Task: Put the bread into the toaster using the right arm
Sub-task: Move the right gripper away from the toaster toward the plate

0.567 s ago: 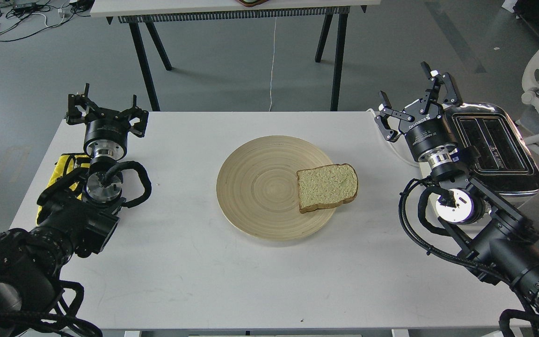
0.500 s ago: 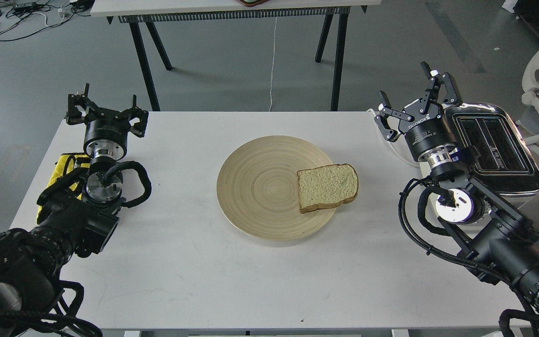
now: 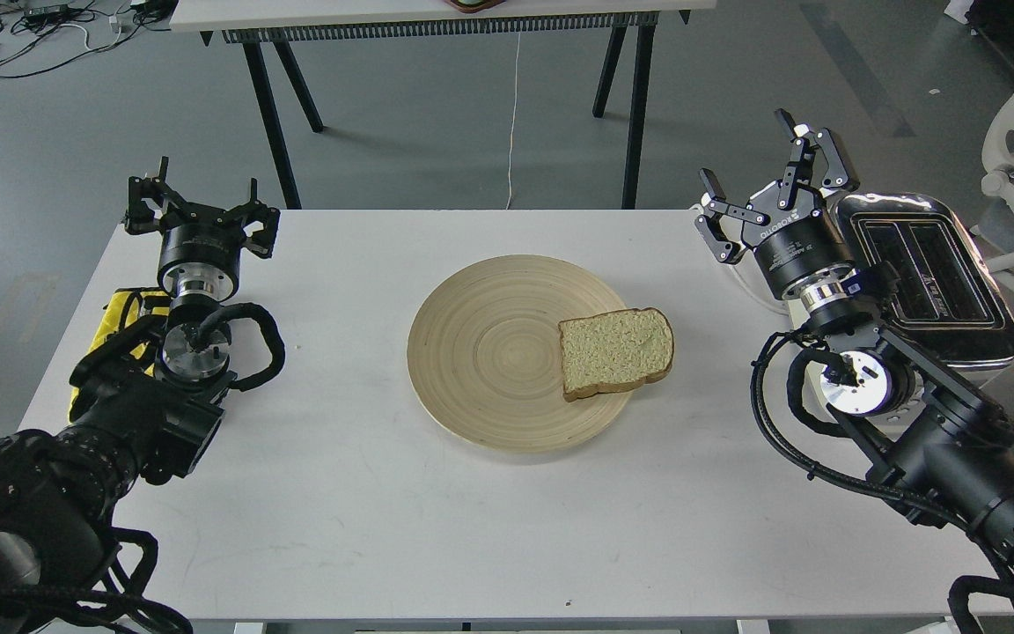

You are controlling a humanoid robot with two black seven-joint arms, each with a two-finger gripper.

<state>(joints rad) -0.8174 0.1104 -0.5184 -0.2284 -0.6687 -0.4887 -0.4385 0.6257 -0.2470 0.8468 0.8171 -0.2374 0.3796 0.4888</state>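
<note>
**Q:** Status of the task at this entry?

**A:** Nothing is done yet. The bread [image 3: 615,352] lies flat on the right side of the wooden plate [image 3: 472,352], centre of the frame, its right end hanging past the plate's rim over the counter [image 3: 366,511]. Nothing touches it.

**Q:** Where is your right gripper?

**A:** My right gripper [image 3: 758,180] is at the upper right of the frame, just left of the toaster [image 3: 929,273] and well apart from the bread. Its fingers are spread wide and hold nothing.

**Q:** And the toaster?

**A:** It stands at the right edge of the counter. Both black slots face up and look empty, as far as this view shows. My right arm [image 3: 903,414] crosses in front of its near side.

**Q:** The other arm?

**A:** My left gripper [image 3: 199,216] is at the upper left of the frame, also spread apart and empty. A yellow item [image 3: 120,317] sits beside that arm. I judge it plays no part here.

**Q:** What is left?

**A:** All of it, by my reading: bring the right gripper over to the plate, take the slice by an edge, probably the overhanging end, carry it to the toaster, turn it upright and lower it into a slot. The flat lie of the slice may make the pick awkward.
</note>
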